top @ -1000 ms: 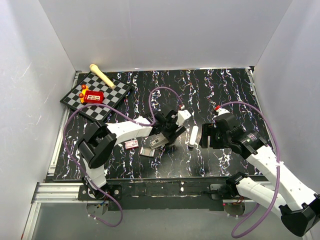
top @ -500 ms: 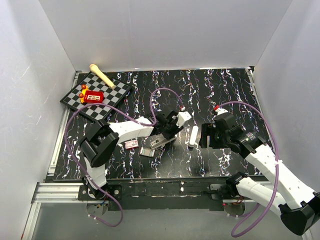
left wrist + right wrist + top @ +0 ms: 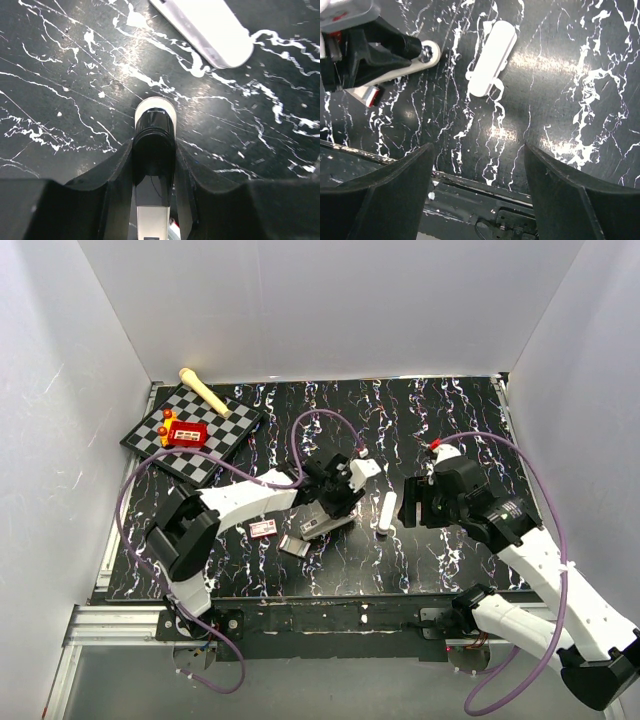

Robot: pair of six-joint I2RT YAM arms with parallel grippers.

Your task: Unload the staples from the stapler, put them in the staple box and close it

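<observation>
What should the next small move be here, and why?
Probably lift the stapler slightly and hold it steady: the left gripper is closed against both its sides, while the right gripper hangs open near the white stick, free to come over and open the stapler.

The stapler [image 3: 320, 523] in the left fingers [image 3: 337, 502], white stick [image 3: 386, 512] between those and the right fingers [image 3: 413, 506].

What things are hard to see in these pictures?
- Staples: not visible in any view; too small, or inside the stapler.
- Stapler's back end, left wrist view: hidden between the left pincer fingers, cut off below.
- White stick, left wrist view: cut off by top edge.
</observation>
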